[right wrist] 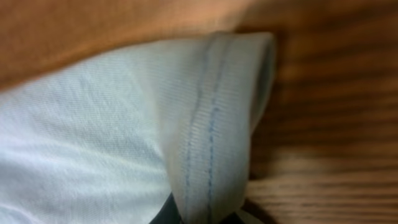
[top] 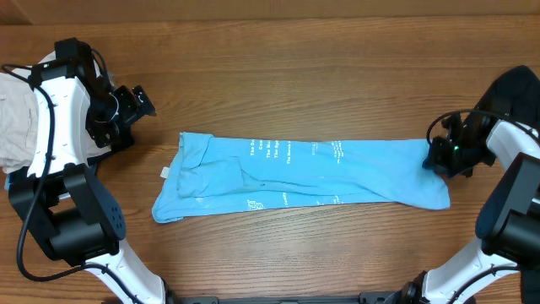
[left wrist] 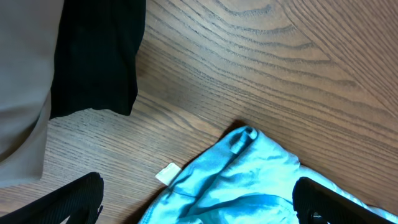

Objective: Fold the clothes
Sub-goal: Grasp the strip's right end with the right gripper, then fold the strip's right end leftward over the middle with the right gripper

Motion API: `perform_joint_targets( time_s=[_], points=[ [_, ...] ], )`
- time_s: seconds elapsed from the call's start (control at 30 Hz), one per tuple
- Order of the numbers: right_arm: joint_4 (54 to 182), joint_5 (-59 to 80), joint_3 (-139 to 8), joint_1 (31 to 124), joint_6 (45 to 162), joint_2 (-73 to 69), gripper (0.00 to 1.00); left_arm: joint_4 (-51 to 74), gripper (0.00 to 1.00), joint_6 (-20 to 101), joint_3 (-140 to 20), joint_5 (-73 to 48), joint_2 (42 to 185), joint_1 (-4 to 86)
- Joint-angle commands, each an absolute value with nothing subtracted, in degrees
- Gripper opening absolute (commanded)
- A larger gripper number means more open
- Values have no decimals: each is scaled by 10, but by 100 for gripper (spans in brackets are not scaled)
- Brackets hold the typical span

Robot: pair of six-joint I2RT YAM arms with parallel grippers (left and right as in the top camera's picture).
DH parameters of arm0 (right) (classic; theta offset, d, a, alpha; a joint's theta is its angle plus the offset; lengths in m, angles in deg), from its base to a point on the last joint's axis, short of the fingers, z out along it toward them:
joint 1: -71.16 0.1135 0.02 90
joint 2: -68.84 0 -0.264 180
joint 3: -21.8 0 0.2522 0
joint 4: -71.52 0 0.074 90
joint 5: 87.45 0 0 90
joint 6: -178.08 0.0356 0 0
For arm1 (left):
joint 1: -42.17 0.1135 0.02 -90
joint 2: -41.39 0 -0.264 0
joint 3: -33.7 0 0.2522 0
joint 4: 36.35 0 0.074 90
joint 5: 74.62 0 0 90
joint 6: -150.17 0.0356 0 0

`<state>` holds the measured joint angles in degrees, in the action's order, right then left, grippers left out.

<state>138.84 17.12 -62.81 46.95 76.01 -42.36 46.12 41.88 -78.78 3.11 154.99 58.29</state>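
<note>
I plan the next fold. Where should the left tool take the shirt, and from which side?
The shirt lies as a long flat strip; its short left edge, by the white tag, faces the open left tool. Probably pinch that edge, coming from the left.

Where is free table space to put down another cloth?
Free: the wide strip of table behind the T-shirt; a narrower strip before it. Crowded: left edge, with the cream garment; right end, where the right gripper holds the hem.
</note>
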Motion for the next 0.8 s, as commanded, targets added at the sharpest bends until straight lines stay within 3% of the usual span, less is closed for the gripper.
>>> perform_joint_targets(
  time_s=[0.0, 0.27, 0.37, 0.53, 0.77],
  points=[
    [1411, 140, -714, 470, 778, -424, 4, 461, 100, 420, -789, 24, 1555, 583],
    [1531, 103, -874, 480, 826, -424, 4, 461, 100, 420, -789, 24, 1555, 583],
    [1593, 155, -933, 505, 856, -424, 4, 461, 100, 420, -789, 24, 1555, 583],
    [1695, 194, -988, 593, 882, -424, 4, 461, 100, 420, -789, 24, 1555, 583],
    [1694, 193, -954, 756, 944, -425, 4, 461, 100, 420, -789, 24, 1555, 583]
  ],
)
